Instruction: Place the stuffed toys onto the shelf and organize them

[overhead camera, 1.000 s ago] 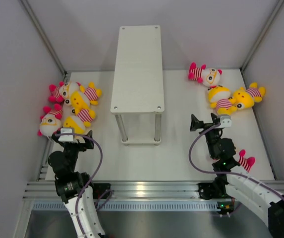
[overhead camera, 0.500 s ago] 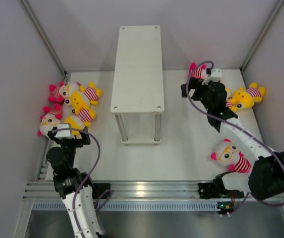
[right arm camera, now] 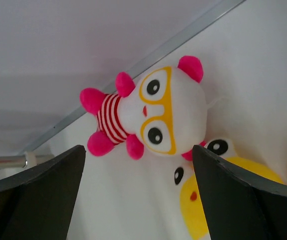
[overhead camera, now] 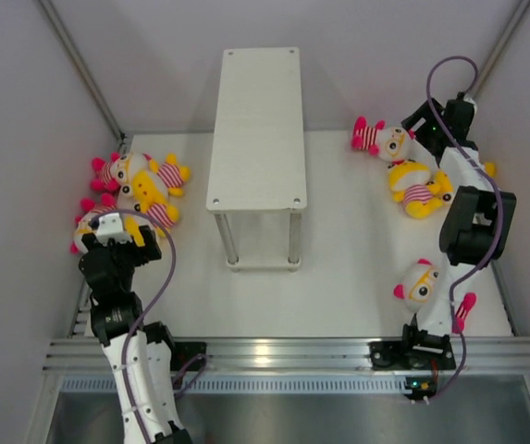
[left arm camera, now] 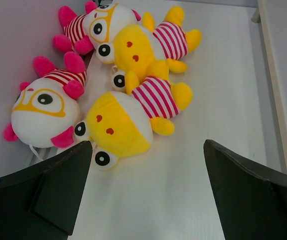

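so over the last second the left end effector (left arm camera: 147,145) crept up the frame and now hovers over the left pile (overhead camera: 135,190), fingers wide apart, nothing between them; the shelf (overhead camera: 255,120) in the upper middle hasn't budged and carries no toys; the right end effector (right arm camera: 138,147) made the big move, swinging from mid right to the upper right corner, fingers spread and empty too, looking down on the top white-and-pink toy (right arm camera: 158,115); that swing uncovered the lower white-and-pink toy (overhead camera: 420,282) at lower right; my read: both arms are lining up first picks, nothing shelved yet

stuffed toys, counted: the left pile has four, two white-and-pink and two yellow; the right side has those two white-and-pink, a yellow toy (overhead camera: 417,190) in plain sight, plus a hidden yellow toy (overhead camera: 488,170) mostly behind the right arm (overhead camera: 473,213); eight total, all on the worktop (overhead camera: 338,277); one shelf
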Available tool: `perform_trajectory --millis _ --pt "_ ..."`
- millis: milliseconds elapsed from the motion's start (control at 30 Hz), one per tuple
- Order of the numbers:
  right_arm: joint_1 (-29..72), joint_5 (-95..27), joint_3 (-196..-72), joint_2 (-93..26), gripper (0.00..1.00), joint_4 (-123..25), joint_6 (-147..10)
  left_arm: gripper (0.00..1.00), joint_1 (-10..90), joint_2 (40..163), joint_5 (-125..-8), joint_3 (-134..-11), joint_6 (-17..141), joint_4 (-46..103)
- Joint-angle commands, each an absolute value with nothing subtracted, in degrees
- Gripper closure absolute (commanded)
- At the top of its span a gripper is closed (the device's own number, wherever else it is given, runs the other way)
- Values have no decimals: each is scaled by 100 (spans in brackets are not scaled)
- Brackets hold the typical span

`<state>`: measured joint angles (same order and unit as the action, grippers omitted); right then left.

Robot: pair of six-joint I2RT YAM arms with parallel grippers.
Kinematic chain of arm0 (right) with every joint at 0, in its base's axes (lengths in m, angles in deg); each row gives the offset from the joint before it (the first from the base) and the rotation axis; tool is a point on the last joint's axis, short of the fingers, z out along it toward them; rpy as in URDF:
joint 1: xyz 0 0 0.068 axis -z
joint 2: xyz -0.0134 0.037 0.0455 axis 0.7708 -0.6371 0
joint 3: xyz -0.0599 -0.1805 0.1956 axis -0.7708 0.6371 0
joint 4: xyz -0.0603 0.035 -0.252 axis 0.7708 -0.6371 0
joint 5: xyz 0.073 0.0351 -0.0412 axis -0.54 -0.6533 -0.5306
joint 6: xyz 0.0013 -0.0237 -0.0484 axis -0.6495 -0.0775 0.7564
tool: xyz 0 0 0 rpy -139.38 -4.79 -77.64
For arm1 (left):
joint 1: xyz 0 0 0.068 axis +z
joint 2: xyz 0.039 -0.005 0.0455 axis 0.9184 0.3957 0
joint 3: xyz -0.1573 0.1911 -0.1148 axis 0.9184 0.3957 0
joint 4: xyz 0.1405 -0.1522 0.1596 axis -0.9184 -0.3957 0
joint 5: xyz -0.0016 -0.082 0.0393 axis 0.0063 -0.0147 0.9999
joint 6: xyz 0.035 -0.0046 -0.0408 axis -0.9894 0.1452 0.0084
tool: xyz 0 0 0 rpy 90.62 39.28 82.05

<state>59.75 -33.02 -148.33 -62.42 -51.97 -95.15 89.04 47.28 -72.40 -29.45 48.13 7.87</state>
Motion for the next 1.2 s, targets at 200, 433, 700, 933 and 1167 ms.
perform_trajectory --millis 200,433,700,933,1167 --pt "6071 -4159 -16796 -8331 18 -5597 -9864 1 8980 5092 -7529 -3352 4598 829" --pt "6027 -4282 -17155 -8621 89 -5235 -9513 7 9007 5302 -8143 -3800 4590 619" --pt "5939 -4361 -16630 -7112 100 -4893 -8099 21 8998 5776 -8400 -4837 4423 -723" --pt "5255 -4809 -15636 -4609 100 -4102 -5264 7 8919 6725 -7882 -6076 3588 -2261" --pt "4613 -6102 -15415 -3217 100 -4821 -2660 1 8866 7912 -8565 -8156 2990 -3687"
